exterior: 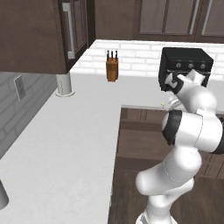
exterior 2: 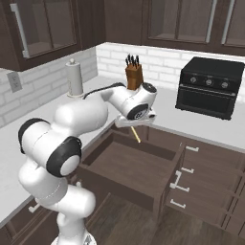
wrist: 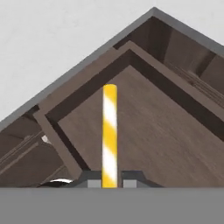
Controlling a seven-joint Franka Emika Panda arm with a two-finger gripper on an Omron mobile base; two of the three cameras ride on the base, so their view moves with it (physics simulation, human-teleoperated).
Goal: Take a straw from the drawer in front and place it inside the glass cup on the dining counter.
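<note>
My gripper (exterior 2: 134,126) is shut on the straw (exterior 2: 136,135), a thin yellow stick that points down from the hand over the open drawer (exterior 2: 129,167). In the hand view the straw (wrist: 109,131) shows yellow and white stripes and rises from between the two fingertips of the gripper (wrist: 109,182), above the bare wooden floor of the drawer (wrist: 153,127). The drawer (exterior: 135,142) is pulled out from under the white L-shaped counter. The glass cup and the dining counter are out of view.
On the white counter (exterior 2: 201,125) stand a knife block (exterior 2: 134,74), a paper towel roll (exterior 2: 74,79) and a black toaster oven (exterior 2: 210,87). Further drawers (exterior 2: 206,179) with silver handles stand shut to the right. Dark cabinets hang above.
</note>
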